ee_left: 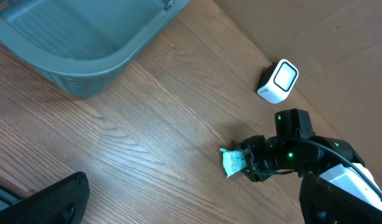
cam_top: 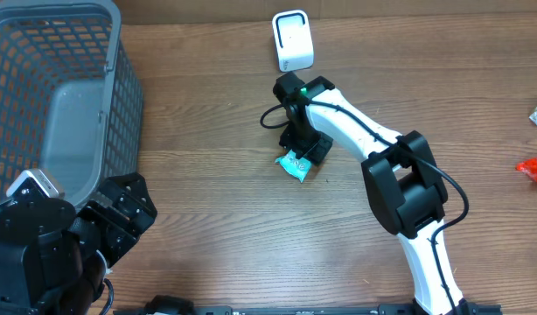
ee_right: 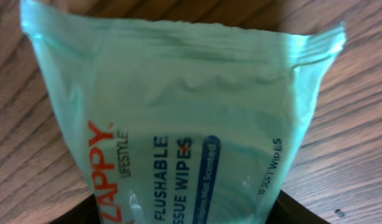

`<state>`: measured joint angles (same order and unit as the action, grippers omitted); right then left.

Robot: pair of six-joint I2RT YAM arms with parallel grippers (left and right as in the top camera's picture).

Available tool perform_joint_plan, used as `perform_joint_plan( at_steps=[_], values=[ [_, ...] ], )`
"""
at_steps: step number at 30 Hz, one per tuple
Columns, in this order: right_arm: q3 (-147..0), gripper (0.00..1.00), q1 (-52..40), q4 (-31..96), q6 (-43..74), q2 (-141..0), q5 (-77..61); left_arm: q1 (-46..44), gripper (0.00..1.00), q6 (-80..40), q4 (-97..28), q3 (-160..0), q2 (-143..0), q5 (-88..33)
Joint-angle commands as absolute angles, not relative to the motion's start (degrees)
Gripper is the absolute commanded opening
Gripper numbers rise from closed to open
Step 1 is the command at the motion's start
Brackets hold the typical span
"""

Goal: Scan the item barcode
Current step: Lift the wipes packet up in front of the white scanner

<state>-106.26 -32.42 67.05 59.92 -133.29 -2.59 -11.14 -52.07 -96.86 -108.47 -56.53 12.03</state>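
Far left: the grey basket (cam_top: 129, 96) plays no part in this step. Below it, the left gripper (cam_top: 118, 213) sits near the table's front edge with its jaws spread wide and nothing between them.

Centre: the wipes packet (cam_top: 294, 164), a pale-green flat pouch, lies on the bare wood. The right gripper (cam_top: 305, 147) stands over the end nearer the scanner (cam_top: 292, 40), which is just beyond it. In the wrist view the pouch fills the frame between two dark finger bases. Whether the jaws have pinched the film cannot be told.

Step in hand, as judged: secure the packet for presentation to the scanner.
- Grip at the end only, so both broad faces stay uncovered.
- The film looks slick, so clamp firmly before lifting.
- Lift clear of the wood before turning.
- No barcode shows on the printed face, so it is probably underneath. Turn that side toward the scanner window.

Far right: a red wrapped item (cam_top: 535, 168) lies well apart from the work.
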Motion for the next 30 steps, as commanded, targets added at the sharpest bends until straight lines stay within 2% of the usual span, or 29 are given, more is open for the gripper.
perform_joint_plan(
  at_steps=[1, 3, 4, 16, 23, 25, 30],
  values=[
    [-105.03, 0.55, -33.04, 65.63, 58.81, -132.99, -2.59, -10.68, 1.00, -51.22, -96.79, -108.75, -56.62, 12.01],
    [-105.60, 0.42, -32.71, 64.84, 54.89, -132.99, -2.42, -10.68, 1.00, -51.22, -96.79, -108.75, -56.62, 12.01],
    [-106.13, 0.41, -32.42, 64.66, 53.01, -132.99, -2.07, -10.68, 0.99, -51.22, -96.79, -108.75, -56.62, 12.01],
    [-121.25, 0.42, -26.87, 61.47, 35.22, -132.99, 2.35, -10.68, 0.99, -51.22, -96.79, -108.75, -56.62, 12.01],
    [-123.35, 0.42, -25.32, 44.80, 34.39, -133.01, 1.89, -10.68, 1.00, -51.22, -96.79, -108.75, -56.62, 12.01],
    [-122.85, 0.48, -25.32, 38.20, 34.39, -133.01, 3.20, -10.68, 1.00, -51.22, -96.79, -108.75, -56.62, 12.01],
    [-122.39, 0.48, -25.43, 28.01, 34.41, -133.80, 5.85, -10.68, 1.00, -51.22, -96.79, -108.75, -56.62, 12.01]
  ],
)
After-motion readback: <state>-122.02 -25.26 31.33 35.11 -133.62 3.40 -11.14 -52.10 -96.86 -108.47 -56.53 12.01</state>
